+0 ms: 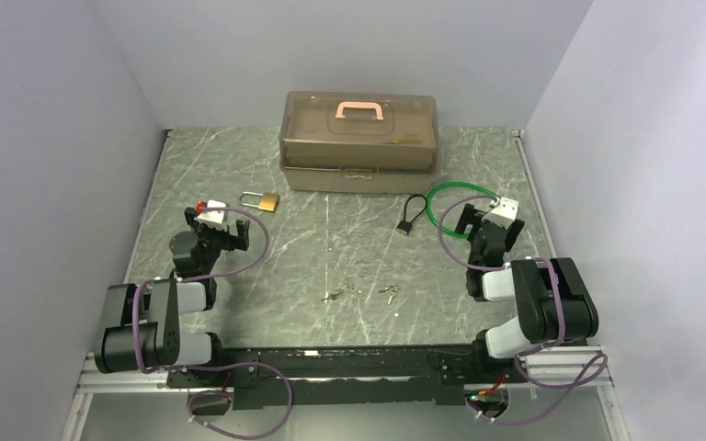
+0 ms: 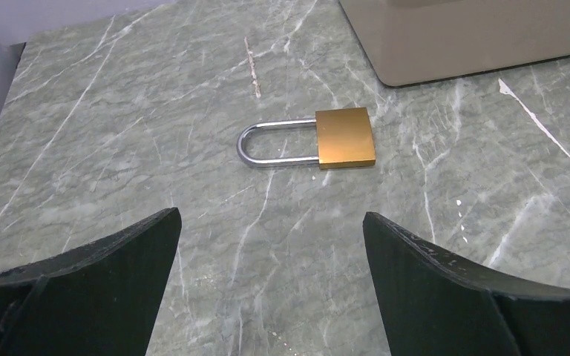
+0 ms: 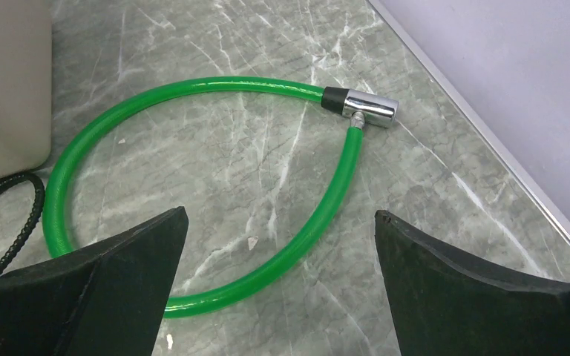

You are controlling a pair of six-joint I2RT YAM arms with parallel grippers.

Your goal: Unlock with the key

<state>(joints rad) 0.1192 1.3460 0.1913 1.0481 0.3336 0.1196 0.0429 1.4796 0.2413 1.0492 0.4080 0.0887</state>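
Observation:
A brass padlock (image 1: 260,199) (image 2: 345,138) with a steel shackle lies flat at the left, its shackle closed. My left gripper (image 1: 215,221) (image 2: 271,219) stands open just short of it, nothing between the fingers. Two small bunches of keys (image 1: 340,295) (image 1: 388,293) lie on the marble near the middle front, apart from both grippers. A green cable lock (image 1: 460,196) (image 3: 312,222) with a metal barrel (image 3: 367,107) lies at the right. My right gripper (image 1: 475,220) (image 3: 279,212) hangs open over its loop, touching nothing.
A brown translucent box (image 1: 358,142) (image 2: 475,33) with a pink handle stands at the back centre. A black cable lock (image 1: 412,216) (image 3: 15,200) lies in front of it. Grey walls close in the table on the left, back and right.

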